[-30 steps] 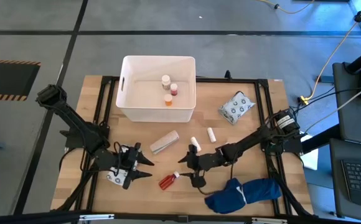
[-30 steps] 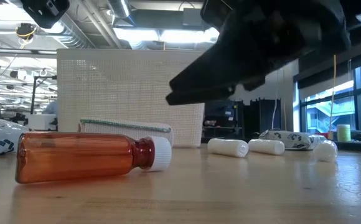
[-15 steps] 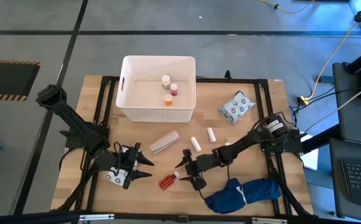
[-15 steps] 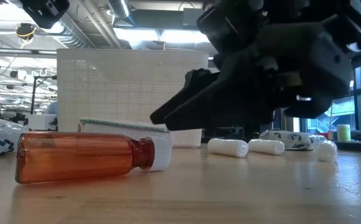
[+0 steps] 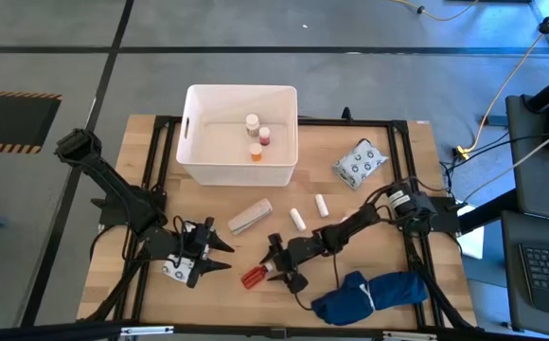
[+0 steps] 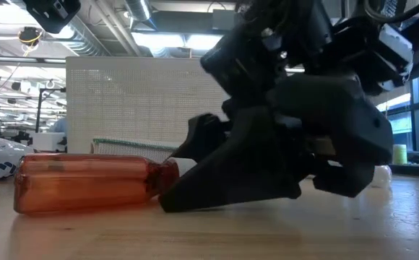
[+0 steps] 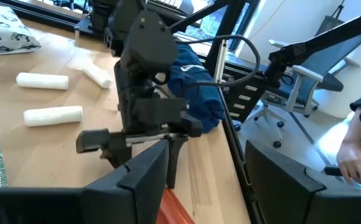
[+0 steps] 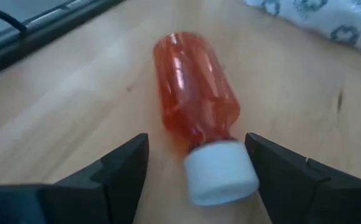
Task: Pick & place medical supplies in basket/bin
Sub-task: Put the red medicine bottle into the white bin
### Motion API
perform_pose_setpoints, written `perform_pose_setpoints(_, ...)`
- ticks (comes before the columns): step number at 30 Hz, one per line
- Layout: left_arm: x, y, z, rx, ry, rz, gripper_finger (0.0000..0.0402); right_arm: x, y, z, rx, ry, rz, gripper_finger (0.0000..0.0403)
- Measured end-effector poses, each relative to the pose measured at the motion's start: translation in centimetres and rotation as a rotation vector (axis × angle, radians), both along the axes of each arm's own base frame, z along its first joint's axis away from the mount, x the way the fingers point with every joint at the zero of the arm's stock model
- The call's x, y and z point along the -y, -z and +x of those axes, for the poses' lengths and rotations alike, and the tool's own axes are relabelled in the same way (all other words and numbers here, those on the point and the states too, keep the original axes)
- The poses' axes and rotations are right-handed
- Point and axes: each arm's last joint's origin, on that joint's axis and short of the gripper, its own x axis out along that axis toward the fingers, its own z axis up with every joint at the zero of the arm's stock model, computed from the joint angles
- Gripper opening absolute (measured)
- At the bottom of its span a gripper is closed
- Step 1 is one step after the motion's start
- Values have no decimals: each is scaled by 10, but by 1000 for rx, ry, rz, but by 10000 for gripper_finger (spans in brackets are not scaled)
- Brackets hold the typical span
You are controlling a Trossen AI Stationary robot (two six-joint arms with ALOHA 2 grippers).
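Right gripper [image 8: 196,171] is straddling the white cap of the red bottle [image 8: 196,96] lying on the counter [image 5: 218,260], jaws apart; squeezing nearer the neck should be steadying it; left gripper [image 5: 220,256] is waiting open.

My overhead cam looks straight down on the whole table [image 5: 151,204]; left arm at pic left, right arm at pic right. My low cam sits at tabletop height, facing level across the wood into the room, very close on the red bottle [image 6: 87,184] lying on its side. Right wrist cam looks past its own fingers [image 8: 115,171], close on that same bottle [image 8: 196,106], white cap nearest. Left wrist cam faces across the table toward the right gripper [image 7: 134,140] w/ the room beyond. All four views share the bottle area at the table's front-center.
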Motion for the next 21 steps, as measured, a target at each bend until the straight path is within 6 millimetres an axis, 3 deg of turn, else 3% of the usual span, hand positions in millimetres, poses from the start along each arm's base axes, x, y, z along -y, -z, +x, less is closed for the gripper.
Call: perform_pose_setpoints(21,0,0,0,0,1,0,207,4,12,-6,-105,76,76,267)
